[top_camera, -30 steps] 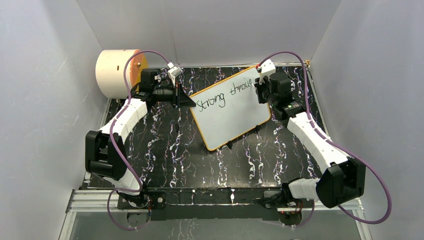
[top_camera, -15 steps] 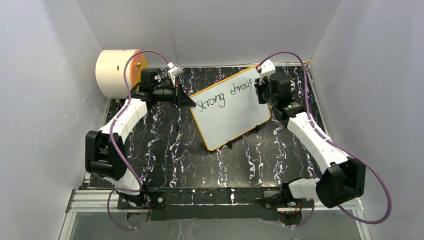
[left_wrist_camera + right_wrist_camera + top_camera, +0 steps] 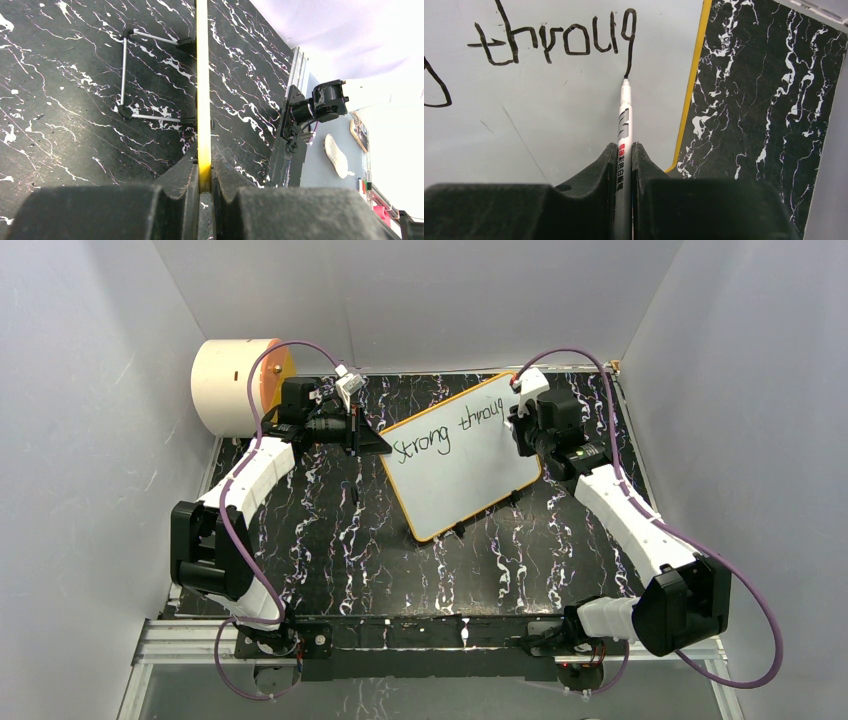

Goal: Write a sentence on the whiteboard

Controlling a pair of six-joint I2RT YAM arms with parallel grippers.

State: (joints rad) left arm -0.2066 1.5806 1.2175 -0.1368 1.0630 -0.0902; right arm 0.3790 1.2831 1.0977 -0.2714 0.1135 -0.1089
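Note:
The whiteboard [image 3: 465, 465], white with an orange-yellow frame, lies tilted on the black marbled table and reads "Strong throug". My left gripper [image 3: 376, 443] is shut on its left edge. In the left wrist view the yellow frame [image 3: 202, 75] runs edge-on into the closed left gripper [image 3: 203, 172]. My right gripper [image 3: 518, 412] hovers over the board's upper right, shut on a grey marker [image 3: 625, 120]. The marker's tip touches the whiteboard [image 3: 549, 115] at the bottom of the last "g"'s tail. The marker body sits between the right gripper [image 3: 625, 150] fingers.
A cream cylinder with an orange face [image 3: 235, 385] stands at the back left, just behind the left arm. Grey walls close in three sides. The board's wire stand [image 3: 124, 75] and black feet [image 3: 460, 530] rest on the marbled table [image 3: 350, 540].
The right gripper has shifted slightly toward the near side with the marker, drawing the "g"'s tail down. The left arm and the board have stayed still.

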